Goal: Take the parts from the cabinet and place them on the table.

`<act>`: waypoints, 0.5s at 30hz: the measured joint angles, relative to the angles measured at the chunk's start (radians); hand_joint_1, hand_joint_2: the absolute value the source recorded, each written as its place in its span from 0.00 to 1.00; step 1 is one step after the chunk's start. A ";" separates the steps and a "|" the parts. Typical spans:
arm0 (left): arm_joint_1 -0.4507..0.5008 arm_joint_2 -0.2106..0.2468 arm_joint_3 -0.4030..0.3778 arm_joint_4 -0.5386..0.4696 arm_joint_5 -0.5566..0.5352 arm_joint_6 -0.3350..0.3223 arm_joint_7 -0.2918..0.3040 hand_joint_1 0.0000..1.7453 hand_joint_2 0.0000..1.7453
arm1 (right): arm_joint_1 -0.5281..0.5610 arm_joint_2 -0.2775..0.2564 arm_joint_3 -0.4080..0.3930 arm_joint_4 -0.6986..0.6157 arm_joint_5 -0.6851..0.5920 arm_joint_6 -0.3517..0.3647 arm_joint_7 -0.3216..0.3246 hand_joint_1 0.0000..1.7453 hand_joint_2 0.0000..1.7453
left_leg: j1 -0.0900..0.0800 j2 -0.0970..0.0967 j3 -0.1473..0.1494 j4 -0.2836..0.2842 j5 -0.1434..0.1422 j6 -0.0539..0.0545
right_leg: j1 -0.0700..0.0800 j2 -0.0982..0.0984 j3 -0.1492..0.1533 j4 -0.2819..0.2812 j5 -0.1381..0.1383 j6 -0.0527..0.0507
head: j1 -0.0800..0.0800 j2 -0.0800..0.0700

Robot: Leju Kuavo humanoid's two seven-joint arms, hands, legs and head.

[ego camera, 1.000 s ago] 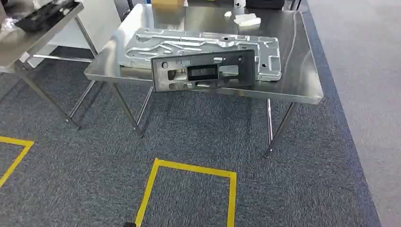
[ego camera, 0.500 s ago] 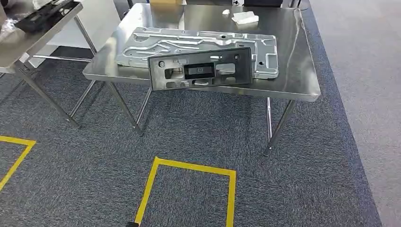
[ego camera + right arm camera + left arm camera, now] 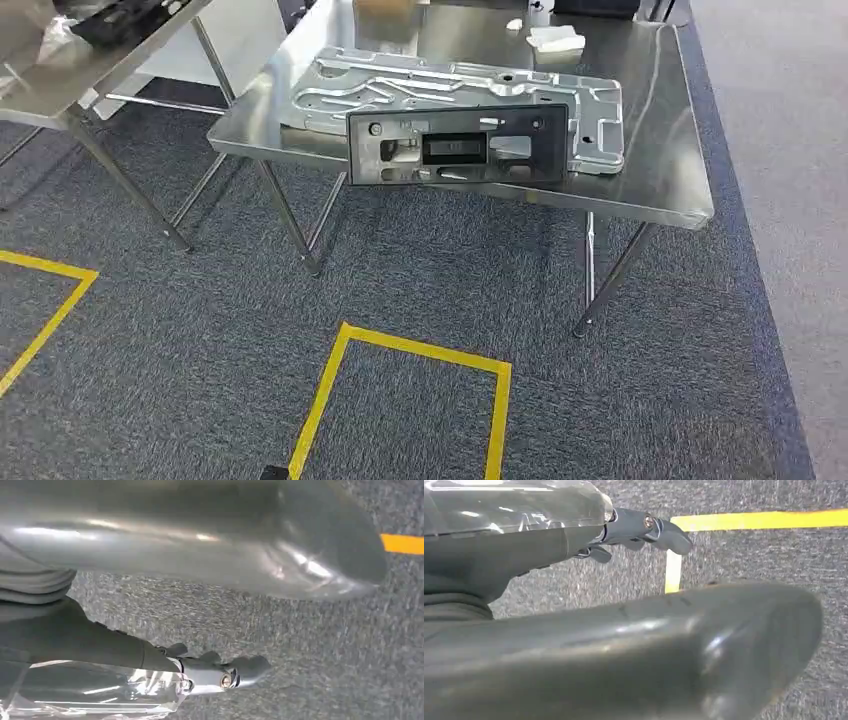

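On the steel table (image 3: 660, 190) ahead lies a large silver stamped metal plate (image 3: 420, 85). A black rectangular panel with cut-outs (image 3: 458, 146) rests over the plate's near side, at the table's front edge. My left hand (image 3: 574, 635) hangs over grey carpet with its thumb apart from its darker fingers (image 3: 659, 530) and nothing in it. My right hand (image 3: 175, 535) hangs the same way, its fingers (image 3: 225, 672) extended and empty.
A second steel table (image 3: 50, 75) at the far left carries a black part (image 3: 125, 18). Small white pieces (image 3: 556, 40) and a cardboard box (image 3: 385, 15) sit at the main table's back. Yellow tape (image 3: 420, 348) marks squares on the carpet in front.
The whole picture has shifted right, so the camera has moved. The plate and the black panel keep their places on the table.
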 joint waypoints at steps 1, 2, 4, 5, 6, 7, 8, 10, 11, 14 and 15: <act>-0.001 0.000 0.000 0.000 0.000 0.003 0.000 0.00 0.00 | 0.002 0.000 0.000 0.001 0.002 0.003 0.003 0.00 0.00 | 0.001 -0.004 -0.003 -0.003 0.003 -0.003 | 0.002 -0.014 -0.002 0.011 -0.003 -0.012 | -0.004 0.000; 0.002 0.000 0.000 0.000 0.001 0.004 0.001 0.00 0.00 | 0.004 0.000 0.000 0.002 0.005 0.003 0.003 0.00 0.00 | 0.003 -0.013 -0.001 -0.010 0.006 -0.008 | 0.006 -0.022 -0.001 0.016 -0.005 -0.020 | -0.005 0.000; 0.014 0.001 0.000 0.000 0.002 0.005 0.001 0.00 0.00 | 0.004 0.000 0.001 0.003 0.011 0.004 0.010 0.00 0.00 | 0.010 -0.021 -0.007 -0.010 0.016 -0.019 | 0.005 -0.043 -0.005 0.013 0.005 -0.037 | -0.004 0.000; 0.018 0.001 0.000 0.000 0.002 0.005 0.002 0.00 0.00 | 0.003 0.000 0.002 0.003 0.014 0.005 0.012 0.00 0.00 | 0.003 0.034 -0.018 0.020 -0.007 -0.009 | 0.009 -0.053 -0.006 0.013 0.009 -0.043 | -0.005 0.000; 0.017 0.002 0.000 0.000 0.003 0.006 0.002 0.00 0.00 | 0.006 0.001 0.004 0.003 0.018 0.005 0.013 0.00 0.00 | -0.003 0.065 -0.044 0.083 -0.053 -0.002 | 0.014 -0.065 -0.007 0.013 0.010 -0.048 | -0.005 0.000; 0.014 0.002 0.000 0.000 0.003 0.008 0.001 0.00 0.00 | 0.011 0.001 0.005 0.003 0.022 0.008 0.019 0.00 0.00 | -0.008 0.079 -0.078 0.169 -0.102 0.004 | 0.020 -0.082 -0.009 0.013 0.010 -0.049 | -0.005 0.000; 0.012 0.002 0.000 0.000 0.004 0.009 0.000 0.00 0.00 | 0.015 0.001 0.006 0.004 0.026 0.009 0.023 0.00 0.00 | -0.012 0.084 -0.110 0.252 -0.142 0.009 | 0.026 -0.099 -0.009 0.013 0.009 -0.051 | -0.005 0.000; 0.014 0.002 0.000 0.000 0.004 0.011 -0.001 0.00 0.00 | 0.016 0.001 0.007 0.006 0.034 0.010 0.034 0.00 0.00 | -0.018 0.089 -0.132 0.335 -0.166 0.021 | 0.038 -0.128 -0.008 0.014 0.005 -0.057 | -0.005 0.000; 0.017 0.002 0.000 0.000 0.005 0.011 -0.001 0.00 0.00 | 0.014 0.001 0.008 0.006 0.036 0.011 0.034 0.00 0.00 | -0.024 0.091 -0.110 0.304 -0.146 0.032 | 0.044 -0.140 -0.006 0.014 0.003 -0.059 | -0.005 0.000; 0.016 0.005 0.000 0.000 0.004 0.011 -0.002 0.00 0.00 | 0.010 0.001 0.015 0.006 0.041 0.014 0.037 0.00 0.00 | -0.060 0.150 0.024 0.068 -0.070 0.089 | 0.053 -0.173 0.008 0.012 -0.009 -0.058 | -0.004 0.000; 0.013 0.012 0.000 0.001 0.004 0.011 -0.002 0.00 0.00 | 0.011 0.005 0.017 0.007 0.041 0.016 0.037 0.00 0.00 | -0.070 0.183 0.040 0.055 -0.087 0.100 | 0.063 -0.185 0.008 0.013 -0.014 -0.050 | -0.004 0.000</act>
